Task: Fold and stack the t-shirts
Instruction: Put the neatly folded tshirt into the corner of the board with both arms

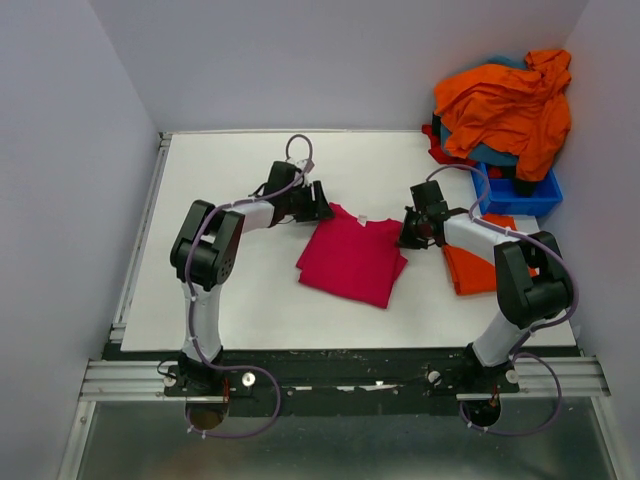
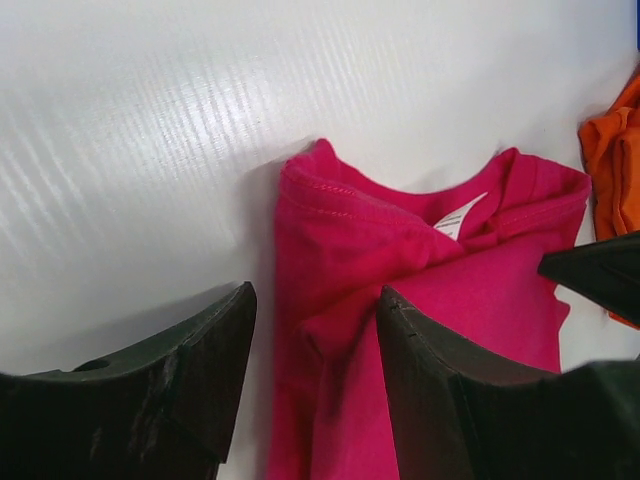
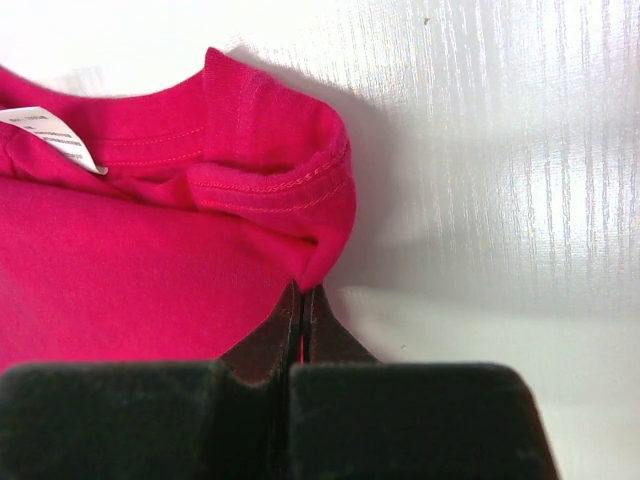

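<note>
A magenta-pink t-shirt (image 1: 352, 258) lies partly folded in the middle of the white table, its collar at the far edge. My left gripper (image 1: 322, 205) is at the shirt's far left corner. Seen from the left wrist, this gripper (image 2: 315, 300) is open, its dark fingers (image 2: 190, 370) straddling the pink cloth's (image 2: 400, 260) left edge fold. My right gripper (image 1: 405, 235) is at the far right corner. The right wrist view shows it (image 3: 303, 295) shut on a pinch of the shirt's corner (image 3: 320, 230), next to the collar and white label (image 3: 50, 135). A folded orange t-shirt (image 1: 475, 265) lies under the right arm.
A blue bin (image 1: 520, 190) stands at the back right, heaped with orange, teal and red shirts (image 1: 510, 105). Walls close in the table on the left, back and right. The orange cloth (image 2: 615, 170) and the right gripper's tip (image 2: 600, 270) show in the left wrist view.
</note>
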Action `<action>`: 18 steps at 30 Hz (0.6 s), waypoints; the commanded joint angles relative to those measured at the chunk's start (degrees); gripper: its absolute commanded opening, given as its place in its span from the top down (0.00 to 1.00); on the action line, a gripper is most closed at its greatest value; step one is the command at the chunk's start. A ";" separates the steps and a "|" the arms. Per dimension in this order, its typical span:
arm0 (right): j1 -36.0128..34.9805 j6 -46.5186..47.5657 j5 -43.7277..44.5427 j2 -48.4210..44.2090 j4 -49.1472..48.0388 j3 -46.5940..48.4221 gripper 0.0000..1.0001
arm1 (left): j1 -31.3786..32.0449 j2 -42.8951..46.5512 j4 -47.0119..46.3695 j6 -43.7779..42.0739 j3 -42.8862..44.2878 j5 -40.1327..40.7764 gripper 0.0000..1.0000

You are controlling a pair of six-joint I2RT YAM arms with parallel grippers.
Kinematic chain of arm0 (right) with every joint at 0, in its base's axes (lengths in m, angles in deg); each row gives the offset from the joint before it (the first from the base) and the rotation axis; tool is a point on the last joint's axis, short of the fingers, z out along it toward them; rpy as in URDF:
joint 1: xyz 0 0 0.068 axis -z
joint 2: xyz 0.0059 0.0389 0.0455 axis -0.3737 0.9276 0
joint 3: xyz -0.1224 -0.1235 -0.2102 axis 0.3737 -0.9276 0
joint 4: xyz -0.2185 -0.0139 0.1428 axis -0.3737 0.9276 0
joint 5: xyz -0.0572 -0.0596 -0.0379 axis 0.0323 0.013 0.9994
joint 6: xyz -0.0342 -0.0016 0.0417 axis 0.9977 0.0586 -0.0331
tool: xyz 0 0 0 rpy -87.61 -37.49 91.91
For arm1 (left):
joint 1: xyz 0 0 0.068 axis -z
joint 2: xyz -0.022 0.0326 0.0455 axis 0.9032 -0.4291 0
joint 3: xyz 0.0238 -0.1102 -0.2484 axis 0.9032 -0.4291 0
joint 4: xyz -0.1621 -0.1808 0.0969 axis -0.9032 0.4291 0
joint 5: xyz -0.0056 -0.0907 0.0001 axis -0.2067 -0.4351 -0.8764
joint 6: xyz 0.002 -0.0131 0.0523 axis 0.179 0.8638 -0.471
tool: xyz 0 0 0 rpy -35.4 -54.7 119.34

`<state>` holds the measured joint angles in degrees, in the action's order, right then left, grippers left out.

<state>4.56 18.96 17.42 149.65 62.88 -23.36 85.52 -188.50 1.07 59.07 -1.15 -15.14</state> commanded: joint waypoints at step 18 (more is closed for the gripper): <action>0.34 2.38 -1.75 -0.37 1.49 3.18 0.99 | 2.36 4.10 -4.29 7.30 -9.50 5.22 1.00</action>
<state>4.56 19.42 16.72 149.65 63.12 -22.53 87.55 -188.00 -1.99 63.90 -4.73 -13.85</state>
